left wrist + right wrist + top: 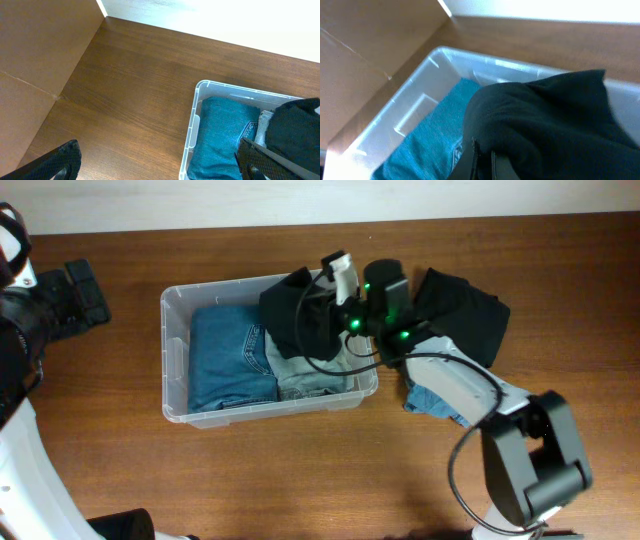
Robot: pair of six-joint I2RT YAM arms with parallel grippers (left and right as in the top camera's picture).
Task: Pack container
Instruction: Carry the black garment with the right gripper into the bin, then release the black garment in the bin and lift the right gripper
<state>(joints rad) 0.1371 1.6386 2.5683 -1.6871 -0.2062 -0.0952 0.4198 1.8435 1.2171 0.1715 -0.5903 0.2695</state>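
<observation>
The clear plastic container (172,340) stands at the table's middle left. Folded blue jeans (228,360) fill its left half and a pale denim piece (312,378) lies on the right. My right gripper (335,305) is shut on a black garment (295,315) and holds it over the container's right half. In the right wrist view the fingers (482,160) pinch the black cloth (550,115) above the jeans (432,142). My left gripper (78,292) is open and empty, left of the container; its fingers (160,167) are spread wide high above the table.
A second black garment (468,310) lies on the table right of the container. A blue garment (436,402) lies under my right arm. A brown wall panel (40,55) rises at the far left.
</observation>
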